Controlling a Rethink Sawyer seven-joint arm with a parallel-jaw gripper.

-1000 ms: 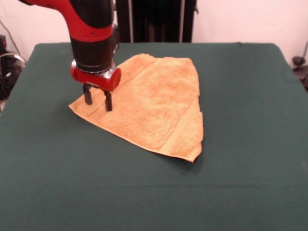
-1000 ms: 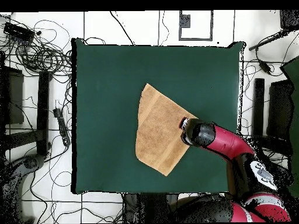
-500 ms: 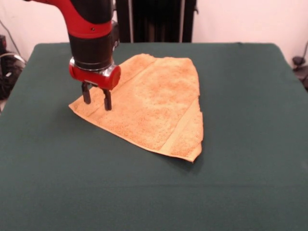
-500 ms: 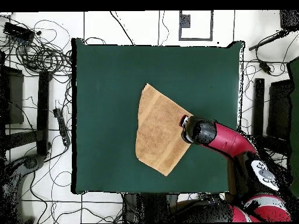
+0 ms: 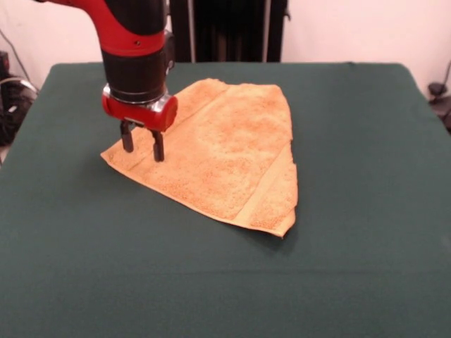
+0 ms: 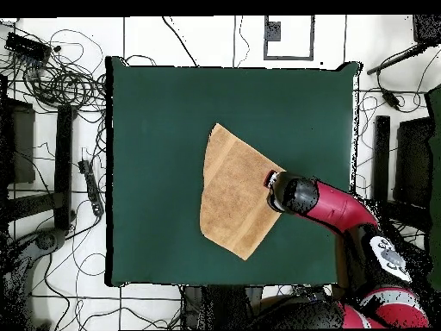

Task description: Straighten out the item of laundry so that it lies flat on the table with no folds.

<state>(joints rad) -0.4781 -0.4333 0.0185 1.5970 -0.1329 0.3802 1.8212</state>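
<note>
The orange-tan towel lies on the dark green table, folded over on itself into a rough triangle with a band stripe along its near right edge. My gripper stands open right over the towel's left corner, fingertips just above or touching the cloth, nothing held between them. In the overhead view the arm's red and black wrist covers the gripper at the towel's right corner.
Cables and dark equipment lie on the floor around the table. A black stand rises behind the table's far edge.
The gripper rose a little off the towel's corner and stays open; the towel has not moved.
</note>
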